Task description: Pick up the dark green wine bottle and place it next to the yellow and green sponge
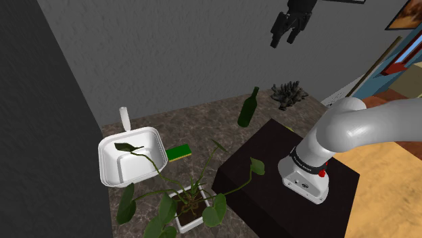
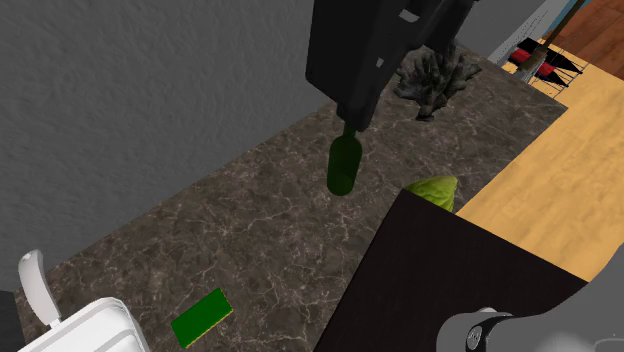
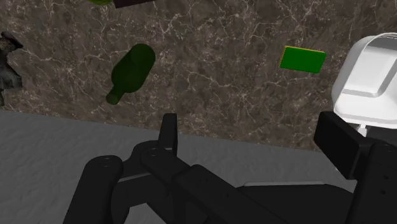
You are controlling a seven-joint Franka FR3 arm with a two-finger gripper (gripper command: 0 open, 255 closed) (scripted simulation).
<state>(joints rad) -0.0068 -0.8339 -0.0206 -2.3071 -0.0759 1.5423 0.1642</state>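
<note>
The dark green wine bottle (image 1: 248, 108) stands upright on the marbled brown counter (image 1: 203, 125), well apart from the green sponge with a yellow edge (image 1: 178, 152), which lies flat by the sink. My black gripper (image 1: 283, 40) hangs high above the counter, over and a little behind the bottle, open and holding nothing. In the second exterior view the gripper (image 2: 362, 98) looms over the bottle (image 2: 344, 165), and the sponge (image 2: 202, 317) lies at the lower left. Looking along the hand, the bottle (image 3: 130, 71) and the sponge (image 3: 302, 59) lie far below my gripper (image 3: 254, 143).
A white sink (image 1: 132, 157) with a faucet (image 1: 124, 118) sits beside the sponge. A leafy plant in a white pot (image 1: 189, 206) stands in front of it. A dark spiky ornament (image 1: 289, 93) sits behind the bottle. The dark stand (image 1: 270, 169) borders the counter.
</note>
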